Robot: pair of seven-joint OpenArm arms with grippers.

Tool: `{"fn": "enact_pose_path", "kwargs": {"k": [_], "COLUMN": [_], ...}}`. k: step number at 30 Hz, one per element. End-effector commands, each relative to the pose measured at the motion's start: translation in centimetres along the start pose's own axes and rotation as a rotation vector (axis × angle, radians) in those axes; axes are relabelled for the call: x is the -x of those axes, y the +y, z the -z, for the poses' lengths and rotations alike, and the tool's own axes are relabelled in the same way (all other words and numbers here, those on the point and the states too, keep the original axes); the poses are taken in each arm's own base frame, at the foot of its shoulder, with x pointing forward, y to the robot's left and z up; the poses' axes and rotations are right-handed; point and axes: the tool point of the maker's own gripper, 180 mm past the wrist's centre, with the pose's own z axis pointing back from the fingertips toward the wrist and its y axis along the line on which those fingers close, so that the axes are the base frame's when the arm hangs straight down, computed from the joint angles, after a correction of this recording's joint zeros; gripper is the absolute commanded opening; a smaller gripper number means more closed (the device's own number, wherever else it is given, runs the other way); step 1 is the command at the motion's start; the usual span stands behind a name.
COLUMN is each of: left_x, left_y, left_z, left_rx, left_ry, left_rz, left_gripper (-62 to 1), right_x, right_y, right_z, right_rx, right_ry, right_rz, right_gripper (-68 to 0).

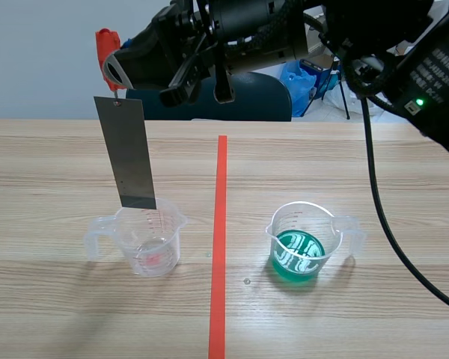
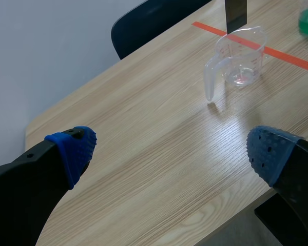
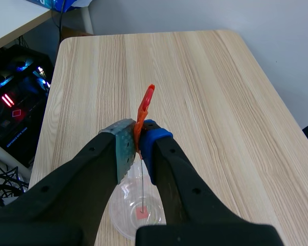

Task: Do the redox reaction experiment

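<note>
One clear cup [image 1: 146,243] sits under the metal strip [image 1: 127,153]; right tool [image 3: 139,143] clamps its clip [image 3: 146,102], left tool [image 2: 169,148] wide.

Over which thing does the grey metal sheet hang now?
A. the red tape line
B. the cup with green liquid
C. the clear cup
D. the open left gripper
C: the metal sheet hangs upright from the orange clip pinched in the right gripper, and its lower edge is at the mouth of the clear cup, on the other side of the tape line from the green cup.
</note>
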Motion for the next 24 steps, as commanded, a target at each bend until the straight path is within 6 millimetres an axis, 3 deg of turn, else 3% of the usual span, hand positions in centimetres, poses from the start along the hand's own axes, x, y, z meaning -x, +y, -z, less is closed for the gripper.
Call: {"fn": "enact_pose_path", "kwargs": {"k": [1,24], "left_x": [-0.55,-0.42], "left_y": [0.03,0.03], "left_z": [0.10,0.11], "left_rx": [-0.007,-0.007], "left_ry": [-0.028,-0.021], "left_rz": [-0.011,-0.011], "left_gripper": [1.4,1.4], "right_x": [-1.23,-1.04], "right_y": [-0.23,-0.36], "right_z": [-0.20,-0.19], "right_rx": [0.002,0.009], "right_ry": [-0.038,-0.028], "right_rz": [-0.014,-0.022], "right_gripper": [-66.7,-66.7]}}
